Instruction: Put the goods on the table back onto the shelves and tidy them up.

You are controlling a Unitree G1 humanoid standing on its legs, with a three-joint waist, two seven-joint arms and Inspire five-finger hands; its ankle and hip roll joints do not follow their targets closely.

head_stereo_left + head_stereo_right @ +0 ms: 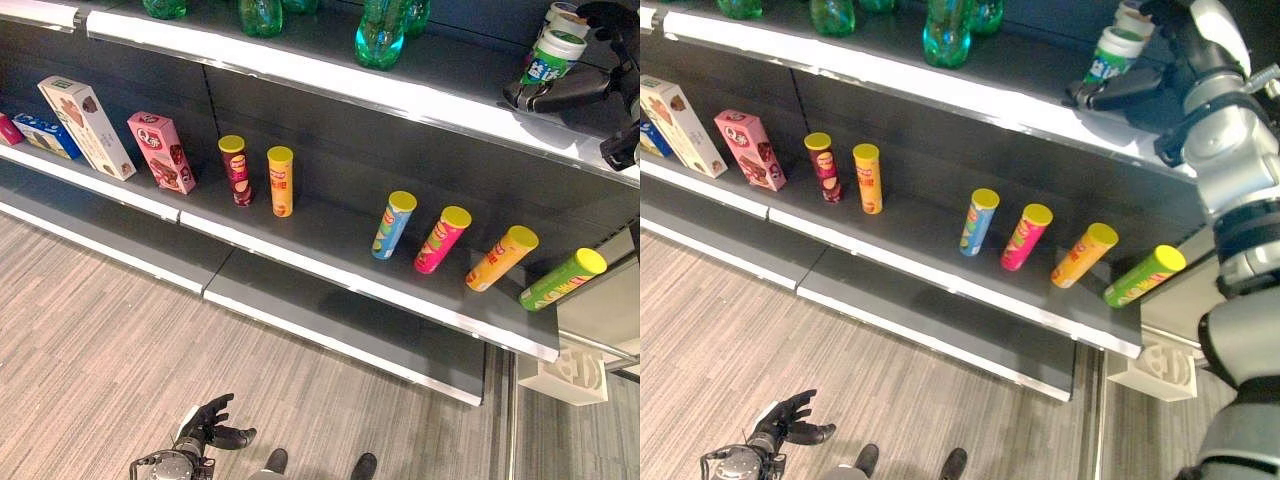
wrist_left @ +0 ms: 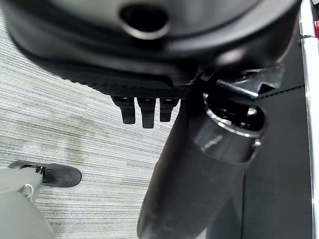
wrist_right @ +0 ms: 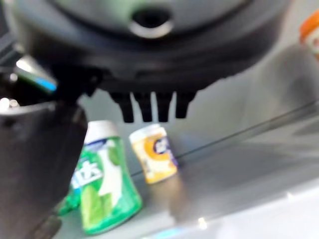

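One hand (image 1: 1140, 85) raised — shelf-high.

Dark shelves (image 1: 300, 225) stand on grey striped floor (image 1: 90, 350).

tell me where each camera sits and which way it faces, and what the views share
Left eye view: on the head, looking down at dark metal shelves and a row of yellow-lidded snack tubes; left hand low over the floor.
Right eye view: beside it, same scene; right hand at the upper shelf by a green white-capped gum bottle.
Left wrist view: along the left hand, facing grey floor.
Right wrist view: along the right hand, facing that gum bottle and a yellow one.
Shared: the gum bottle, in all but the left wrist view.
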